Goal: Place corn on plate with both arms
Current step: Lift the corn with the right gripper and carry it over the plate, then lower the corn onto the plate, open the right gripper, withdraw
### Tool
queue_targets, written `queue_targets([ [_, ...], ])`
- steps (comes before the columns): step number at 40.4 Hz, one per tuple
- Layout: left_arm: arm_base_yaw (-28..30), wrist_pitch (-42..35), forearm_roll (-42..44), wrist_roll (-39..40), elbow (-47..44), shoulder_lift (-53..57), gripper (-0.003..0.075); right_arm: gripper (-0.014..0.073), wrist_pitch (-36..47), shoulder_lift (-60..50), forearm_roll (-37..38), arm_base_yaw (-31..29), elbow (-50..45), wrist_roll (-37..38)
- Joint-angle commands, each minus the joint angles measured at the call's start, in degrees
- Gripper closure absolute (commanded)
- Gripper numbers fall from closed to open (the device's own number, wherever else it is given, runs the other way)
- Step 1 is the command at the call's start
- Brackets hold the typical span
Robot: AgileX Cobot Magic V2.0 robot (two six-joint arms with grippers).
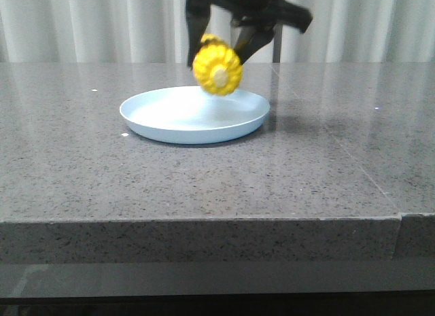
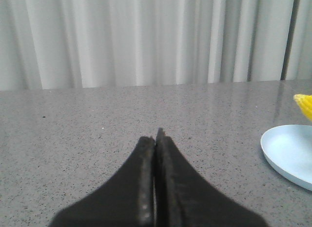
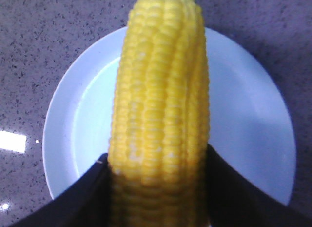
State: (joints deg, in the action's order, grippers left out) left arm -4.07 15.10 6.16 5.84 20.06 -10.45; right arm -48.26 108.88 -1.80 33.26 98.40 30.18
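The bright yellow corn [image 1: 217,69] hangs end-on just above the pale blue plate [image 1: 156,115], over its far right part. My right gripper [image 1: 221,54] is shut on the corn from above, one black finger on each side. In the right wrist view the corn [image 3: 161,114] runs lengthwise between the fingers of my right gripper [image 3: 158,161], with the plate [image 3: 243,114] below it. My left gripper [image 2: 156,136] is shut and empty, high over bare table. The plate's rim [image 2: 287,154] and the corn's tip [image 2: 304,105] show at the edge of the left wrist view. The left gripper does not show in the front view.
The grey speckled stone table [image 1: 204,187] has a front edge near the camera and a seam on its right. White curtains [image 1: 81,24] hang behind the table's far edge.
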Motion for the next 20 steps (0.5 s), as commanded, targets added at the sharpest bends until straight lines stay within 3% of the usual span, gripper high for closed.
queue_targets([
  [1, 0.0, -4.8, 0.1, 0.4, 1.5, -0.6, 0.0741, 0.0480, 3.6, -1.3, 0.1, 0.4, 2.6, 0.8],
  [13, 0.0, -4.8, 0.1, 0.4, 1.5, -0.6, 0.0741, 0.0417, 4.6, 2.2, -4.9, 0.5, 2.5, 0.8],
  [20, 0.0, -4.8, 0.1, 0.4, 1.5, -0.6, 0.0741, 0.0244, 4.5, 2.2, -4.9, 0.5, 2.5, 0.8],
])
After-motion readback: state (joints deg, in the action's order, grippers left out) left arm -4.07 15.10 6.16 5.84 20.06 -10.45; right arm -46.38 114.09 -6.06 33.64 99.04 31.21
